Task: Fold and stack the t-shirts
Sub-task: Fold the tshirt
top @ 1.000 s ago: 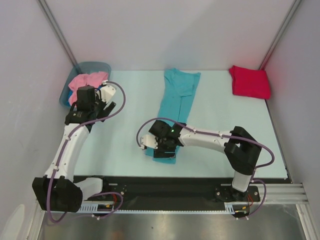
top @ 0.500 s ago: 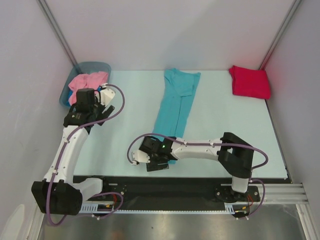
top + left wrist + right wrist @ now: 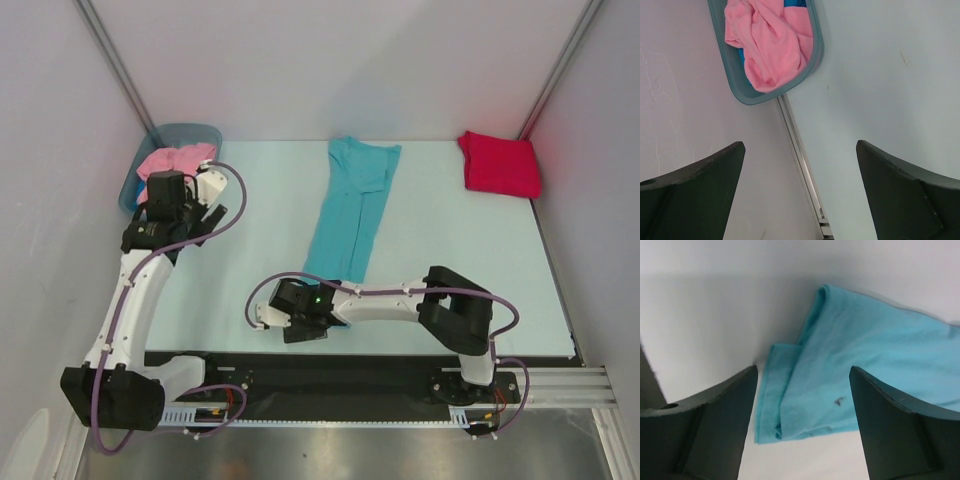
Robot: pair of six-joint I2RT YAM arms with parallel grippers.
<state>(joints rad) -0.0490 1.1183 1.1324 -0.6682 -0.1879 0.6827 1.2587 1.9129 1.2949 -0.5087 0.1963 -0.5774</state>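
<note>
Turquoise t-shirt point(image 3: 350, 205) — long strip on bench point(image 3: 250, 220). Right of it, crimson t-shirt point(image 3: 498, 163); left, pink t-shirt point(image 3: 175, 160) in tub point(image 3: 195, 131). Right jaws apart, empty, at its near end; left jaws apart — well left.

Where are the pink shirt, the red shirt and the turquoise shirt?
Crumpled pink cloth t-shirt point(image 3: 770, 45), left wrist view, middle of bundle.
Folded crimson cloth t-shirt point(image 3: 500, 163), top view, its centre.
Long turquoise cloth t-shirt point(image 3: 350, 205), top view, mid-length.
</note>
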